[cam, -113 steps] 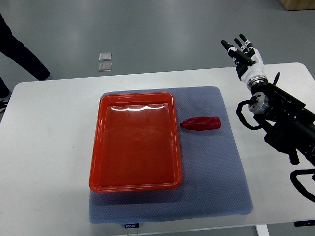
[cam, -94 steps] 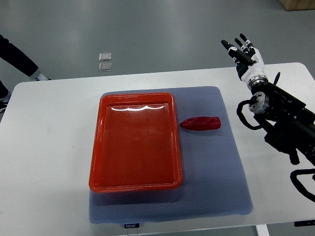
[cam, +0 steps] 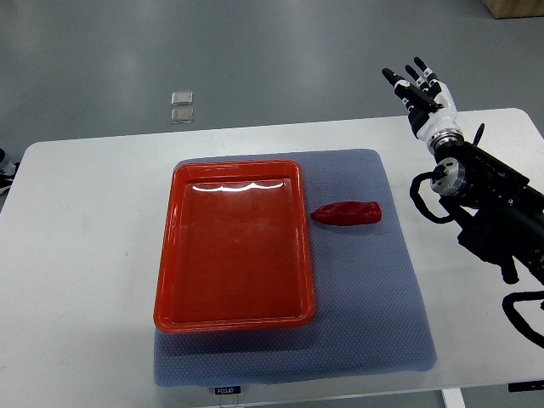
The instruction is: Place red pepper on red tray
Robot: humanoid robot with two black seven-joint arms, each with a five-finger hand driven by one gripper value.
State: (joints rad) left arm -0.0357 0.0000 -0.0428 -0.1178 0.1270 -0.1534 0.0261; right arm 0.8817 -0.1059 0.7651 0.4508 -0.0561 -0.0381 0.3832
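A red pepper [cam: 347, 212] lies on its side on the grey mat [cam: 374, 289], just right of the red tray [cam: 235, 245]. The tray sits on the mat's left half and holds nothing. My right hand [cam: 416, 88] hovers past the table's far right edge, well above and to the right of the pepper, fingers spread and holding nothing. Its black arm [cam: 493, 212] runs in from the right edge. The left arm is out of view.
The white table [cam: 76, 255] carries the mat. Two small clear squares [cam: 182, 105] lie on the grey floor beyond the table. A shoe tip [cam: 4, 166] shows at the left edge.
The person's dark leg at the upper left has left the picture. My right hand, the pepper and the tray have not moved.
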